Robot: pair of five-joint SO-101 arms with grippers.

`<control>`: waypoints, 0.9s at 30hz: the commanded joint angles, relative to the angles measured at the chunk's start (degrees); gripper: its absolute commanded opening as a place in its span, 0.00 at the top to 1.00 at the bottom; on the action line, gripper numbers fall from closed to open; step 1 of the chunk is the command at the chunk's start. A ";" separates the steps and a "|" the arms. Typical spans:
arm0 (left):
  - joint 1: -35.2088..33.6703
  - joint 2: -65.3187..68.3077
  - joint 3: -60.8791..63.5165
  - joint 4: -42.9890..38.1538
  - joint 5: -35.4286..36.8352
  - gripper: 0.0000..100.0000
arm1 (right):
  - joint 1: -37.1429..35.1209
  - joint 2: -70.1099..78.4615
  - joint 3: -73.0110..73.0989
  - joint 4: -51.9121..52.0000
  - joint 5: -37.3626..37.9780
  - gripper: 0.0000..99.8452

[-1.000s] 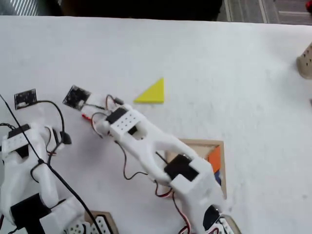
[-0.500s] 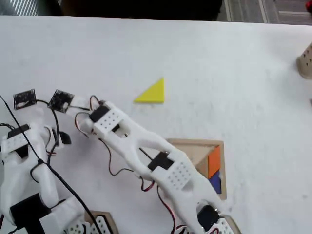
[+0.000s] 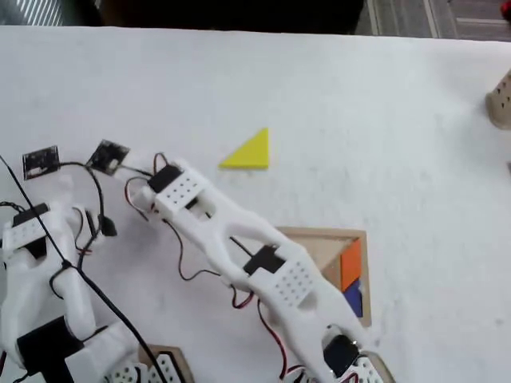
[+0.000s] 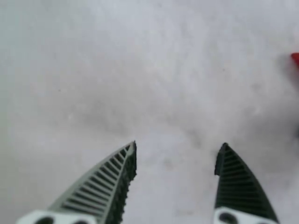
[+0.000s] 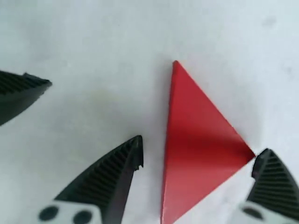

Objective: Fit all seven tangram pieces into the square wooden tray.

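Observation:
In the right wrist view a red triangle [image 5: 196, 140] lies flat on the white table between the fingers of my open right gripper [image 5: 198, 149], touching the right one. The other arm's dark fingertip [image 5: 21, 91] pokes in close by. My left gripper [image 4: 178, 145] is open over bare table, with a sliver of red [image 4: 295, 59] at the picture's edge. From above, the right arm [image 3: 239, 239] stretches diagonally across the table's left half, hiding the red piece. A yellow triangle [image 3: 249, 152] lies beyond it. The wooden tray [image 3: 364, 263] holds an orange piece [image 3: 350, 262] and a blue piece [image 3: 353, 299].
The left arm [image 3: 40, 271] stands at the near left, close to the right arm's wrist, with loose wires [image 3: 184, 263] between them. A beige perforated object [image 3: 501, 100] sits at the far right edge. White table stretches open behind and to the right.
The right arm has swung left, uncovering more of the tray, then edged back a little. The left arm and the yellow triangle have stayed put.

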 commanded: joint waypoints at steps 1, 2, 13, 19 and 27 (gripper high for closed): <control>-0.40 -2.33 -0.26 -0.62 0.00 0.73 | 2.59 -0.92 -1.23 2.77 -6.33 0.64; -0.40 -2.33 -0.26 -0.62 0.00 0.73 | 2.68 -0.92 -1.23 3.12 -6.95 0.64; -0.40 -2.33 -0.18 -0.62 0.00 0.73 | 2.59 -0.40 -2.64 3.56 -6.86 0.64; -0.40 -2.33 -0.18 -0.62 0.00 0.73 | 2.33 -0.04 -2.81 2.51 -2.81 0.64; -0.40 -2.33 -0.18 -0.62 0.09 0.73 | 1.71 0.66 -3.08 2.51 0.44 0.64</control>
